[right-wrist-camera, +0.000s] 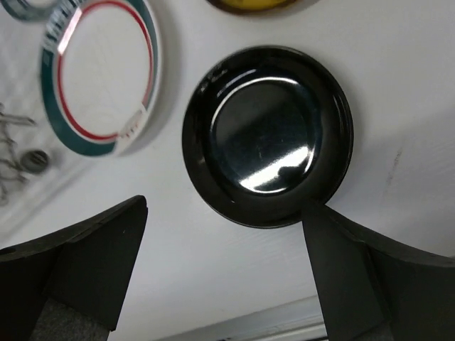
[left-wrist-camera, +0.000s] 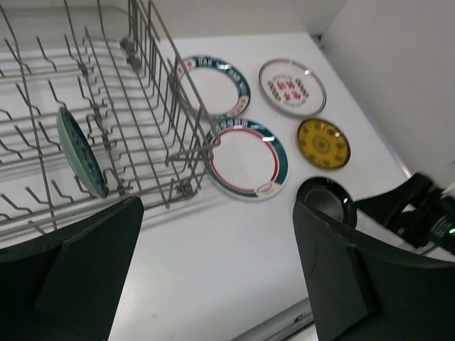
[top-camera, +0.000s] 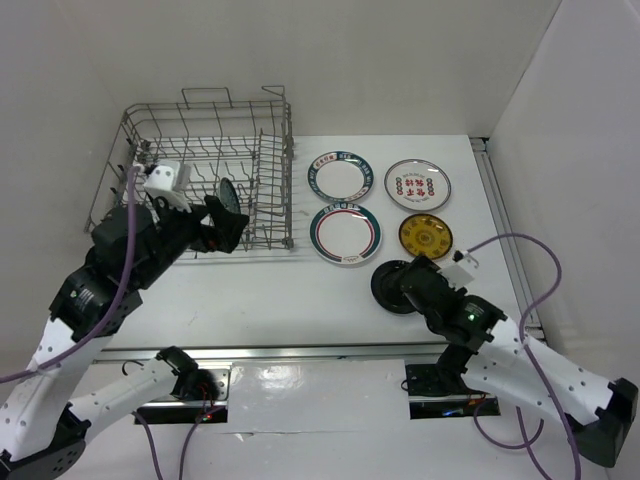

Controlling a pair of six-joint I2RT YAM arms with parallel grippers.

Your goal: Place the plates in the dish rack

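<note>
- the left gripper (left-wrist-camera: 217,227) hangs wide open, its two dark fingers spread and nothing between them.
- it sits at the near right part of the dish rack (top-camera: 200,160); the fingertips are well above the wire.
- the dish rack stands at the far left of the white table (top-camera: 300,300), its looped handles up.
- the pale teal plate (left-wrist-camera: 79,153) stands on edge inside the rack, slotted between upright tines close to the near wall. it is apart from the left fingers.
- right of the rack four plates lie flat on the table in a two-by-two block, none touching.
- the far green-rimmed plate (top-camera: 340,177) lies just beside the rack's right wall, with the near green-rimmed plate (top-camera: 346,234) in front of it; the near one has a thin red ring inside the green.
- the red-marked plate (top-camera: 417,184) lies at the far right of the block, and the yellow plate (top-camera: 425,236) in front of it.
- the black plate (right-wrist-camera: 266,135) lies flat and face up, nearer the arms than the other four, in front of the gap between the near green-rimmed plate and the yellow plate.
- the right gripper (right-wrist-camera: 224,234) hovers over the black plate's near edge, spread wide and holding nothing.
- in the right wrist view the right-hand finger overlaps the plate's rim; i cannot tell whether it touches.
</note>
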